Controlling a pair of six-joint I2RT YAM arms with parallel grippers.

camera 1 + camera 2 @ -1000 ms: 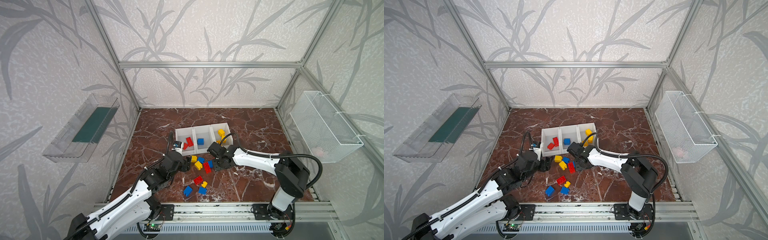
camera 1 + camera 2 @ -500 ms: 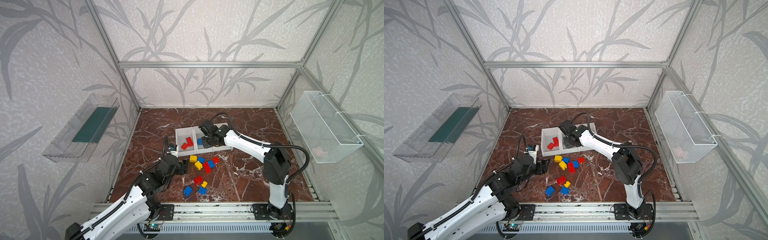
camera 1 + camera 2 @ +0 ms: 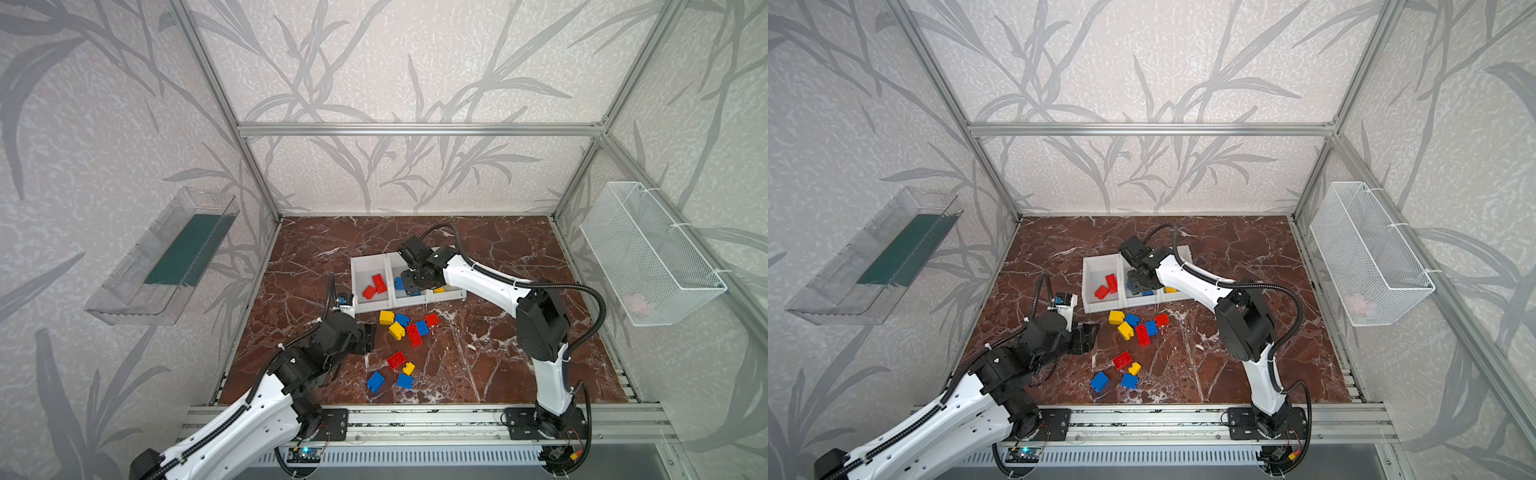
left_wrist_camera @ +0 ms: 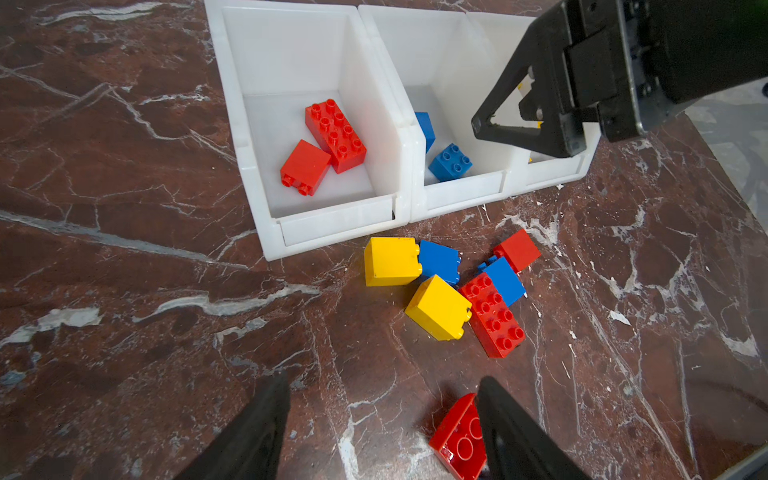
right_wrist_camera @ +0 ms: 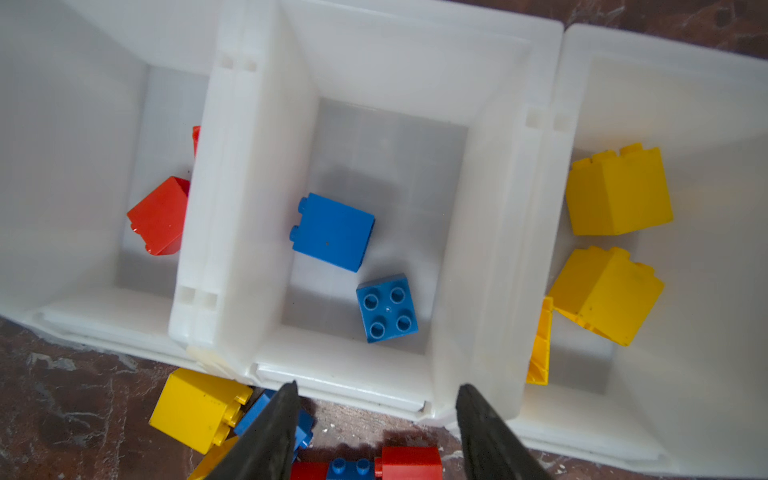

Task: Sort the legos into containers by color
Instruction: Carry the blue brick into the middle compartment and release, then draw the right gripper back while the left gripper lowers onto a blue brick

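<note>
Three white bins (image 3: 365, 307) stand in a row. The left one holds two red legos (image 4: 334, 129), the middle one two blue legos (image 5: 332, 232), the right one yellow legos (image 5: 619, 191). My right gripper (image 5: 377, 386) hangs open and empty over the middle bin's front edge (image 3: 411, 286). Several loose legos (image 3: 409, 328) lie in front of the bins, and more (image 3: 395, 370) lie nearer the front. My left gripper (image 4: 383, 378) is open low over the floor, left of the pile (image 3: 370, 338). A red lego (image 4: 457, 440) lies on the floor below, clear of the fingers.
A clear shelf with a green mat (image 3: 183, 257) hangs on the left wall. On the right wall is a white wire basket (image 3: 648, 253). An aluminium rail (image 3: 415, 419) runs along the front edge. Frame posts stand at the corners.
My right gripper rose shut from the loose pile, swung over the bins and opened. The middle bin now holds a second blue lego. The left arm barely moved.
</note>
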